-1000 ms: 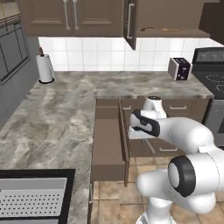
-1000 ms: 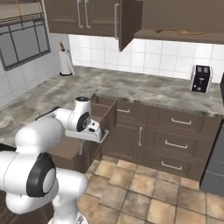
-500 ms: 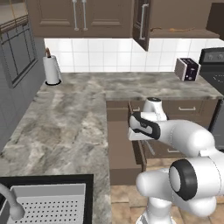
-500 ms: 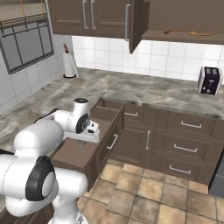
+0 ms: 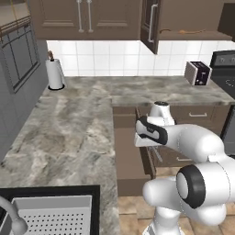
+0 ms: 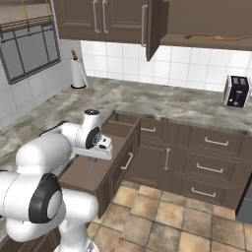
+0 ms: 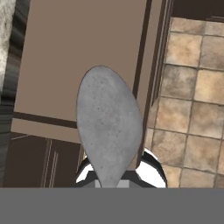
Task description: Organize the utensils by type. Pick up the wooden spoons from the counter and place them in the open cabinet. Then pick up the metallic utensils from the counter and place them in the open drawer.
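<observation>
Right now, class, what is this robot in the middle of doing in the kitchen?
The robot's hand is shut on a grey metal spoon and holds it over the open drawer, whose light brown inside lies just beneath. Up in the open cabinet, two wooden spoons already lie on the shelf. So the wooden ones are put away, and the metal spoon looks about to go into the drawer, though it has not been let go yet.

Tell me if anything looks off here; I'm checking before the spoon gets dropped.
Nothing stands out. The jaws are shut on the grey metal spoon, its bowl hanging over the open drawer. The wooden spoons lie on the shelf of the open cabinet. No spill or damage is visible on the counter.
</observation>
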Tool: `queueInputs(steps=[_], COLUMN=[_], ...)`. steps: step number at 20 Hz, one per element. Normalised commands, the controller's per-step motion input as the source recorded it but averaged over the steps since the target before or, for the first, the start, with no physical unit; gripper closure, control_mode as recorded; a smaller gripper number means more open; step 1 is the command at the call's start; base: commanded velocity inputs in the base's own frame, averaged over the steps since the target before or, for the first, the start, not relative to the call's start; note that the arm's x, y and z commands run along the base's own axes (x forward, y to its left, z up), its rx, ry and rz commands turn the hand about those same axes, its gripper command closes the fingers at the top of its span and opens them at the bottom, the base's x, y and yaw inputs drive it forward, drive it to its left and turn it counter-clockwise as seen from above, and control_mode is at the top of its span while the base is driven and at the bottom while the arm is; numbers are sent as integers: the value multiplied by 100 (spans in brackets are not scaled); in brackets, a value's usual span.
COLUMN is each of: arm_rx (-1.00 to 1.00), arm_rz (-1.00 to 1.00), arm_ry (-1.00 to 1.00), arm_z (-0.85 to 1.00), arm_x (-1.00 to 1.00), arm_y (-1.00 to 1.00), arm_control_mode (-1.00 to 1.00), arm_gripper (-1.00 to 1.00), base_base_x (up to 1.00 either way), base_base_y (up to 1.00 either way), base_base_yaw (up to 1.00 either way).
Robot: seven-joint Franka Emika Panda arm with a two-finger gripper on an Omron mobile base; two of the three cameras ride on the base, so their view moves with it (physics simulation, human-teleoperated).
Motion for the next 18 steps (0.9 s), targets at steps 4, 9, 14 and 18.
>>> queueInputs(steps=[4, 9, 14, 18], arm_rx=[0, 0, 0, 0], arm_rz=[0, 0, 0, 0], arm_ry=[0, 0, 0, 0], arm_z=[0, 0, 0, 0], arm_x=[0, 0, 0, 0], arm_y=[0, 0, 0, 0], arm_control_mode=[100, 100, 100, 100], arm_gripper=[100, 100, 100, 100], base_base_x=[0, 0, -2, -10], base_base_y=[0, 0, 0, -2], base_base_yaw=[0, 0, 0, -1])
